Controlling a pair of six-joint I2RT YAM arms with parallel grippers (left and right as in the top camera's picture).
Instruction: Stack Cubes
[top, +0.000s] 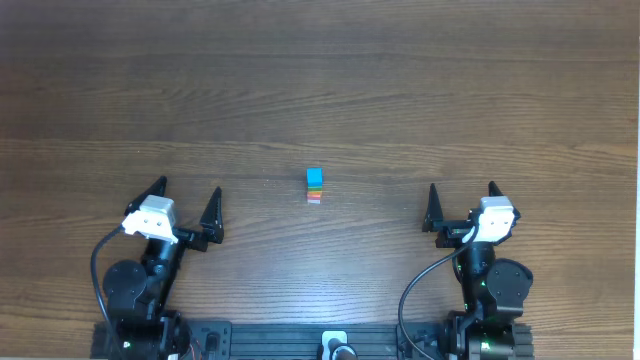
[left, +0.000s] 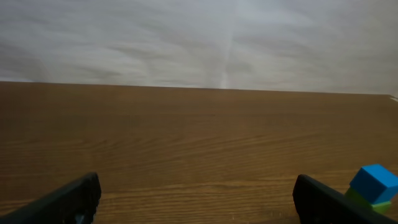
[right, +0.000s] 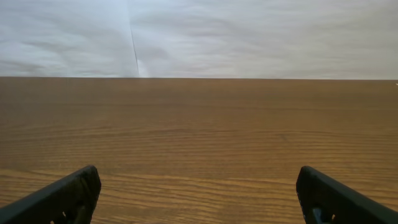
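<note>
looking at the cube stack (top: 314, 186), what are you seeing?

it is standing upright on the wooden table (top: 320, 80). a blue cube (left: 373, 182) is sitting on top, and a green cube (left: 373, 202) is lying right under it, touching. from above, a thin orange-red edge is showing beneath the green.

where are the arms sitting relative to that stack?

the left gripper (top: 188, 188) is resting well apart from the stack on its left side, and the right gripper (top: 462, 188) is resting well apart on its right side. the stack is standing between them, with nothing touching it.

and the fingers?

both pairs are standing spread wide. the left gripper's fingers (left: 68, 199) are gaping with bare table between them, and the stack is peeking in just past the finger nearer to it. the right gripper's fingers (right: 65, 196) are gaping the same way, holding nothing.

anything lying beyond the stack?

more bare wood, and a pale wall (right: 249, 37) is rising behind the table's far edge.
</note>
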